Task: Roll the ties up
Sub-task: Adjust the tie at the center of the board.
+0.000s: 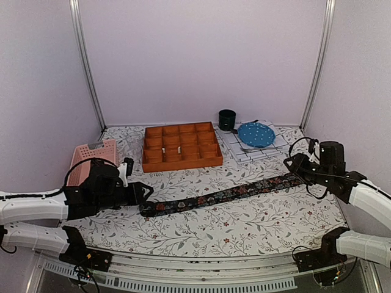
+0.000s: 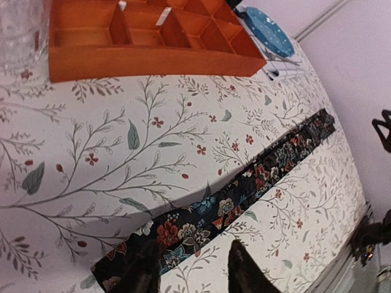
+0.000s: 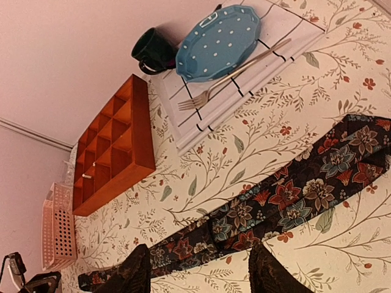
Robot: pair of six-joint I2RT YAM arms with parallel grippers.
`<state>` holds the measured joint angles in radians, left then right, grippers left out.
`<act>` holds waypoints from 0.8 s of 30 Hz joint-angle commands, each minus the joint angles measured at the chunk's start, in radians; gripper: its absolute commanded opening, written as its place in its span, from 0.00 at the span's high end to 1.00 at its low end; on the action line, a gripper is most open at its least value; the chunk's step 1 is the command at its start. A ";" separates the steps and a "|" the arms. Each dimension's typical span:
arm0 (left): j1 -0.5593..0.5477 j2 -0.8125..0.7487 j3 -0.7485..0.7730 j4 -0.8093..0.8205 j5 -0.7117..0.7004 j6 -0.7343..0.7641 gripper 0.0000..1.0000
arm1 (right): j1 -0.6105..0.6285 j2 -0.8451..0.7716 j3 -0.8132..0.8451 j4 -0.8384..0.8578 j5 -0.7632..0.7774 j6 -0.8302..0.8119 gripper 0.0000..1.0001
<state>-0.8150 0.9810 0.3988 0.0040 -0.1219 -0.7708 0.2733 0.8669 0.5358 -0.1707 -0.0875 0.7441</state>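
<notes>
One dark floral tie [image 1: 226, 195] lies flat in a long diagonal across the flower-print tablecloth, from lower left to upper right. My left gripper [image 1: 145, 194] is open at the tie's left end. In the left wrist view [image 2: 192, 276] one finger [image 2: 139, 273] lies over that end of the tie [image 2: 244, 183] and the other is over bare cloth. My right gripper [image 1: 294, 165] is open near the tie's right end. In the right wrist view [image 3: 201, 276] the tie [image 3: 293, 204] runs between and beyond the spread fingers. Neither gripper holds anything.
An orange compartment tray [image 1: 181, 146] stands behind the tie, with a pink basket [image 1: 91, 160] at the left. A blue dotted plate [image 1: 256, 134] and a fork [image 3: 232, 73] rest on a white mat at the back right, beside a dark mug [image 1: 227, 119].
</notes>
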 commanded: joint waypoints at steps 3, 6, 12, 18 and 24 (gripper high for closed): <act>0.009 -0.012 0.005 0.088 -0.022 -0.011 0.36 | 0.106 0.108 -0.040 0.033 0.053 0.036 0.46; 0.009 -0.007 0.008 0.101 -0.025 -0.010 0.29 | 0.133 0.118 -0.078 0.075 0.074 0.070 0.46; 0.010 -0.021 -0.002 0.104 -0.083 0.000 0.28 | 0.136 0.094 -0.102 0.119 0.193 0.093 0.45; 0.011 -0.067 -0.013 0.131 -0.095 0.020 0.26 | 0.136 0.171 -0.181 0.375 0.344 0.154 0.35; 0.012 -0.054 0.033 0.098 -0.115 0.007 0.18 | 0.134 0.366 -0.107 0.468 0.463 0.134 0.32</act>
<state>-0.8131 0.9215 0.3969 0.1123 -0.2085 -0.7700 0.4057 1.1389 0.3721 0.1864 0.2626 0.8837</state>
